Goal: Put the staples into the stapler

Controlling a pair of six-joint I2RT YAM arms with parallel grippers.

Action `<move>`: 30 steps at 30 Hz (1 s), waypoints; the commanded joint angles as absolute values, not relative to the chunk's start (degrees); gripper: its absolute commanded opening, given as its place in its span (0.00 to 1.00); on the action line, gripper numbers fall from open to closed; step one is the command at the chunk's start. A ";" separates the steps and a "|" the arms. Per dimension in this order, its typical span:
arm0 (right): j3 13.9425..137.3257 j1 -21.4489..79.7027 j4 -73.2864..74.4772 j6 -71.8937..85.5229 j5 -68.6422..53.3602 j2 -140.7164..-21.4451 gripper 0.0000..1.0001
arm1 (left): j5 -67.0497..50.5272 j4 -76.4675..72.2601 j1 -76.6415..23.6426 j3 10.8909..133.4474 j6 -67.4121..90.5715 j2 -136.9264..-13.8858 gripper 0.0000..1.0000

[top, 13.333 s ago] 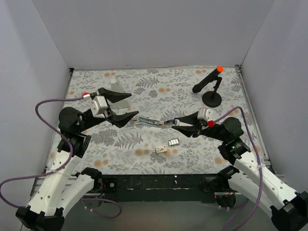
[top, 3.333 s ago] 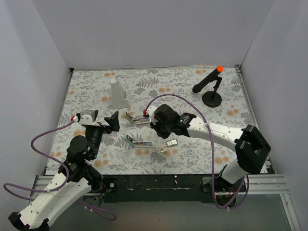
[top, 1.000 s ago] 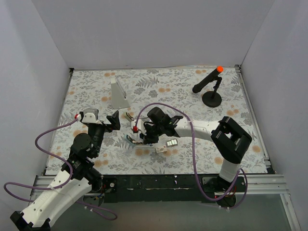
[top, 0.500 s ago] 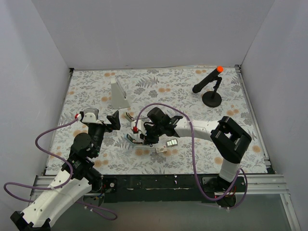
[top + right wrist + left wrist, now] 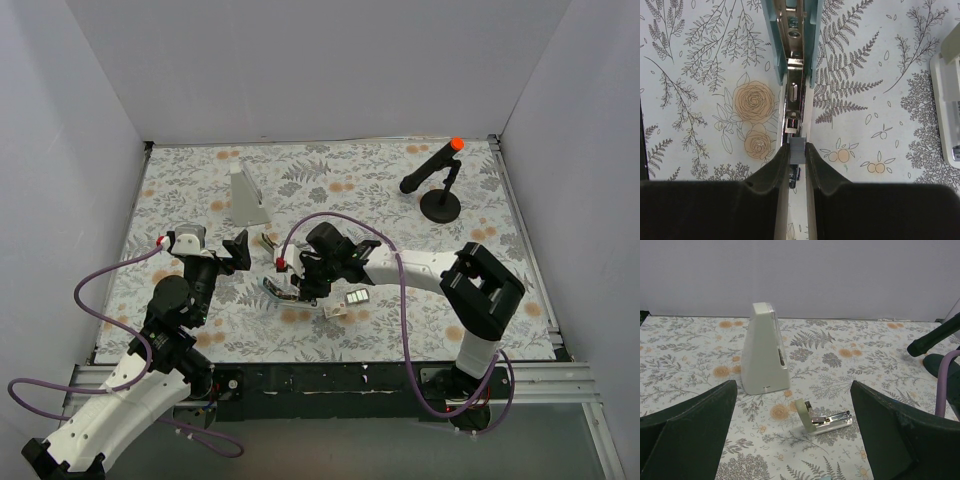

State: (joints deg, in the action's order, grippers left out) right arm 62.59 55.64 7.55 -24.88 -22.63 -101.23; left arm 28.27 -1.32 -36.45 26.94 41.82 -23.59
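right claw (image 5: 798,150) clamped on staple strip (image 5: 798,144) over open teal stapler (image 5: 792,30) channel, left claw (image 5: 793,385) spread apart, left of stapler

Two staplers (image 5: 790,50) (image 5: 822,420), one wedge (image 5: 246,196), one stand (image 5: 438,182)

Left gripper (image 5: 793,385): two dark fingers (image 5: 687,432) at the lower corners; jaws spread wide
Wedge (image 5: 764,352): tall, grey-white, upright on the cloth; beyond the left finger, left of centre
Pale green stapler (image 5: 822,420): small, lying on the cloth between the fingers in view, near the wedge's foot and apart from it; rounded end to the left, silvery metal strip showing on top
Tablecloth (image 5: 855,352): white, printed with grey ferns and orange flowers
Black stand (image 5: 934,337): slanting rod over a dark base at the right edge
Purple cable (image 5: 943,385): curving down just in front of the stand
Back wall (image 5: 840,275): plain grey
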 commanded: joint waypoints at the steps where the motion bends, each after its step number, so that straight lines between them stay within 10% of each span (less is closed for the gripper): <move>1: 64.60 55.90 6.94 -21.10 -20.57 -98.09 0.01 | 27.77 -1.58 -35.95 26.72 41.48 -23.99 0.98; 30: 63.55 55.99 8.26 -17.93 -21.18 -99.40 0.01 | 27.25 -1.58 -35.60 26.81 41.66 -24.08 0.98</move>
